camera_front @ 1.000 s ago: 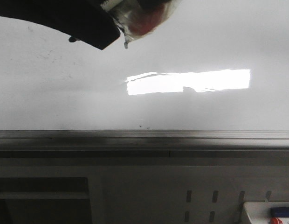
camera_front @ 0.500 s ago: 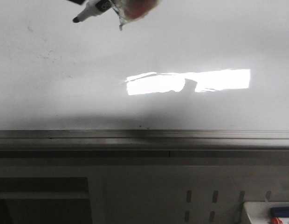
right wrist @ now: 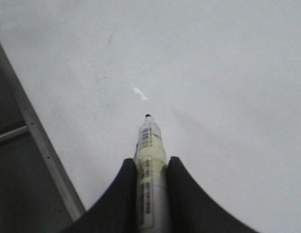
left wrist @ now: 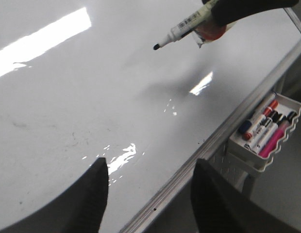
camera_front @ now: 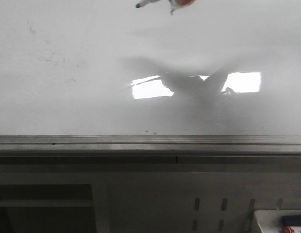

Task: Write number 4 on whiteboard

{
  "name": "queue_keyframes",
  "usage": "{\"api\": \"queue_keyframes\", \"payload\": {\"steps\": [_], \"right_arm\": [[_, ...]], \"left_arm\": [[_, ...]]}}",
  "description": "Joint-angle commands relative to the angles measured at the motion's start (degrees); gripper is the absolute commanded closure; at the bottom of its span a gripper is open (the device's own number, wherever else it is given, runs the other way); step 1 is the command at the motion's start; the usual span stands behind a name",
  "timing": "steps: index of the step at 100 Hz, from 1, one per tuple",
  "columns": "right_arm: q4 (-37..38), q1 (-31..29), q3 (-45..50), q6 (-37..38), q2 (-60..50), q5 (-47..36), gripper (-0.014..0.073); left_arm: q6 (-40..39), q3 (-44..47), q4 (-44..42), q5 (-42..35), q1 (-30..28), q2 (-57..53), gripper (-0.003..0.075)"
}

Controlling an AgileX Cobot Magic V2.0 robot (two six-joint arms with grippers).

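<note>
The right tool is clamped on the marker, its tip held just off the whiteboard, which carries no number 4 yet. The left tool hangs wide, holding nothing. Bring the tip down squarely with light, even pressure before drawing the slanted stroke.

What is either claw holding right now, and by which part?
The right claw grips a marker around its barrel, tip free. The left claw is open, empty.
</note>
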State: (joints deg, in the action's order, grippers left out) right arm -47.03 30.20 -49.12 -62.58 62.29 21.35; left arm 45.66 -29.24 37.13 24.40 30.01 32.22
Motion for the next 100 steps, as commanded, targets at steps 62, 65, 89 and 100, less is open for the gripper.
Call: {"api": "queue_keyframes", "payload": {"steps": [62,65,89,100], "right_arm": [[0.0,-6.3,-1.6,0.0,5.3,-8.1,0.0653],[0.0,-6.3,-1.6,0.4,5.9,-8.1,0.0652],[-0.2,-6.0,-1.6,1.0,7.7,-2.9,0.0648],[-0.7,-4.4,-1.4,1.5,7.7,-0.1,0.0647]], "left_arm": [[-0.5,4.3,10.3,-5.6,-0.9,-6.9,0.0553],[-0.5,4.3,10.4,-5.6,-0.9,-6.9,0.0553],[-0.5,4.3,11.4,-5.4,-0.9,-6.9,0.0553],[-0.5,4.3,11.7,-5.3,-0.9,-6.9,0.0554]]}}
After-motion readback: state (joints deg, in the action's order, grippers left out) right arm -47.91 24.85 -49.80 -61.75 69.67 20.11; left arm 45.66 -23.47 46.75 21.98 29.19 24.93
